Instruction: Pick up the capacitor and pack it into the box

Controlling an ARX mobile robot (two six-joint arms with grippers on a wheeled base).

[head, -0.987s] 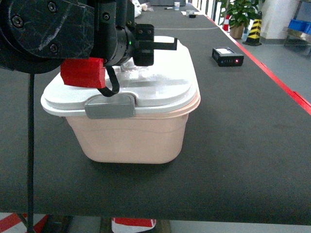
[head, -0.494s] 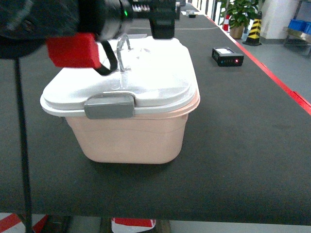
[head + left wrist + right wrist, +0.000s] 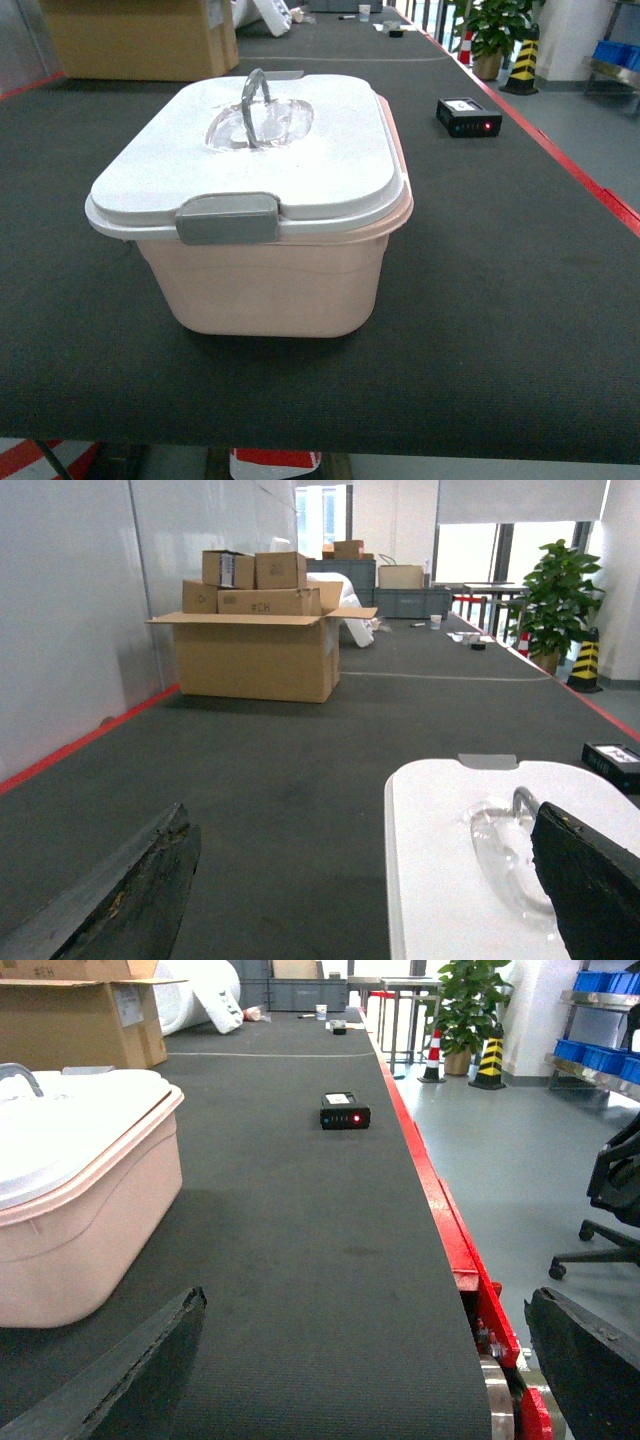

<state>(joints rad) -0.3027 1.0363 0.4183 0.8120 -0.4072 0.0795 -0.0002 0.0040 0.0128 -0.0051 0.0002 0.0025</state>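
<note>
Box (image 3: 270, 290) shut on the dark mat (image 3: 500, 300), white lid (image 3: 300, 150) latched, handle (image 3: 255, 105) up.
Your left gripper (image 3: 360, 880) and right gripper (image 3: 360, 1360) both stand spread apart, empty; capacitor not visible to you; black device (image 3: 468, 116) lies beyond the box.

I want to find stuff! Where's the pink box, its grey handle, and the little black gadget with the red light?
box (image 3: 270, 290), head view, front pink wall.
grey handle (image 3: 252, 100), head view, top of arch.
black gadget (image 3: 468, 116), head view, its middle.

Pale pink box (image 3: 280, 285) (white lid (image 3: 300, 160), grey latch (image 3: 227, 218)).
</note>
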